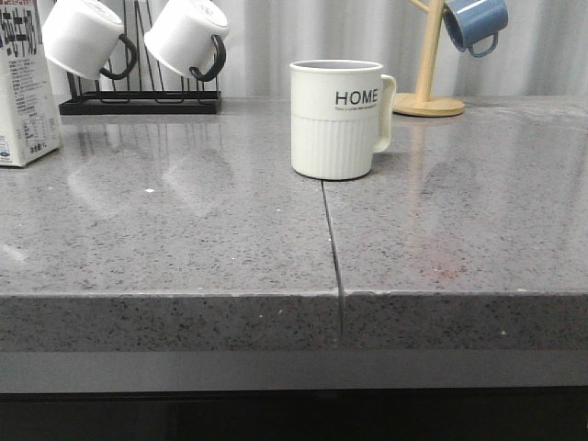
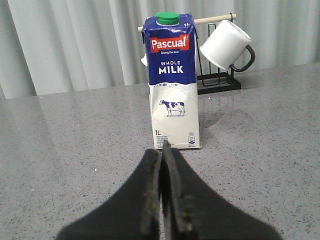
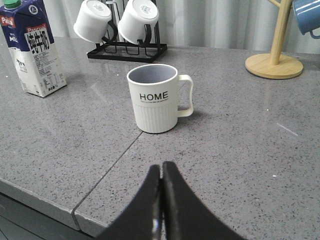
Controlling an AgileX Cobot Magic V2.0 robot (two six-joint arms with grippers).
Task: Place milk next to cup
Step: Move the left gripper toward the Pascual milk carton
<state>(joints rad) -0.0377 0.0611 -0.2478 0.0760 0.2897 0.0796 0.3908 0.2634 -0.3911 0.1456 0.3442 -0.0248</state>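
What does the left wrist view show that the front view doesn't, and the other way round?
Only the left wrist view shows the milk's front face: green cap, red Pascual label, "WHOLE MILK" and the cow. It also shows the left gripper, jaws shut, short of the carton.

Only the front view shows the cup marked HOME, the wooden stand with a blue mug, and a second white mug on the rack.

Both show the milk standing upright on the grey counter and the black rack holding a white mug.

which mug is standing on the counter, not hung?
The HOME mug: ribbed, cream, white handle, upright on the counter. The two white mugs hang on the black rack, the blue mug on the wooden tree.
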